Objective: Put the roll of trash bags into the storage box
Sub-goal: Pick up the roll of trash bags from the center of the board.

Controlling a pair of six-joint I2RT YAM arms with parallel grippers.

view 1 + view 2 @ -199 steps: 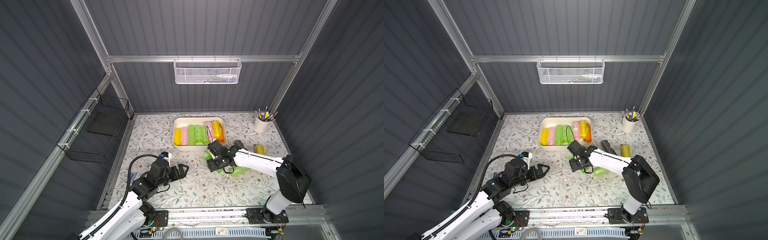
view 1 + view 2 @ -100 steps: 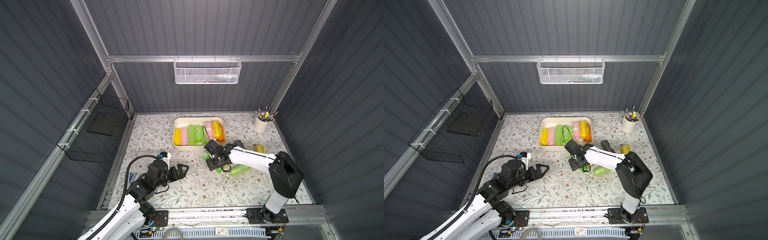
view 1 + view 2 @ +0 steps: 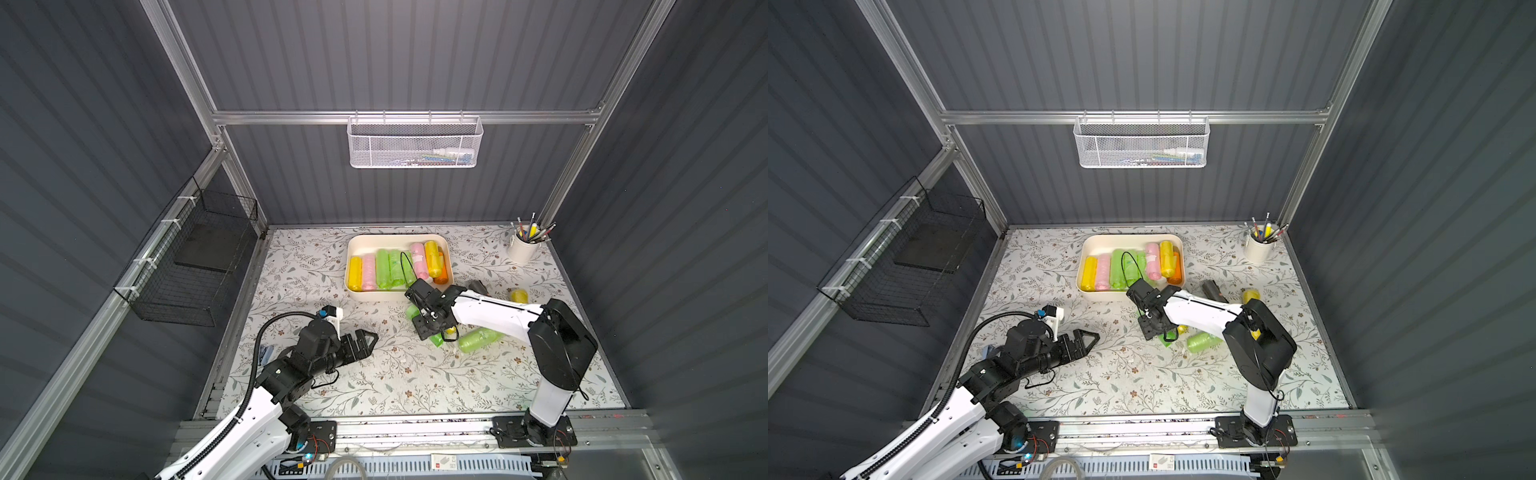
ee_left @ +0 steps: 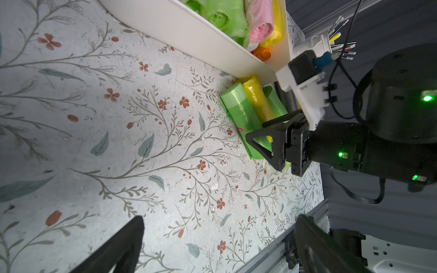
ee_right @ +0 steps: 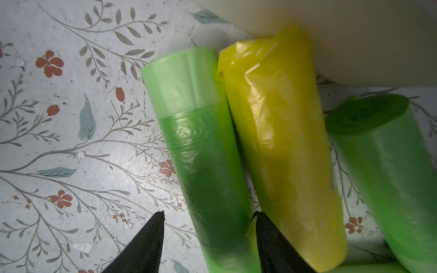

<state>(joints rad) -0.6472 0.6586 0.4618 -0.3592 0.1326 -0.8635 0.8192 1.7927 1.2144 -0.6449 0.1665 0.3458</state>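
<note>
The right hand (image 5: pixel 209 214), jaws apart astride the green trash-bag roll (image 5: pixel 196 132) lying on the table (image 5: pixel 71 146) just near of the storage box (image 5: pixel 366 35), could pinch the touching yellow roll's (image 5: pixel 274 123) loose film and drag both.

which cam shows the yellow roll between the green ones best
Right wrist: the yellow roll is close up, nearly whole. Left wrist shows it smaller, partly behind the right gripper; top views hide most of it.

storage box (image 3: pixel 382 243): cream | rolls inside (image 3: pixel 382 269): yellow, pink, green, orange | tabletop (image 3: pixel 374 382): floral print
</note>
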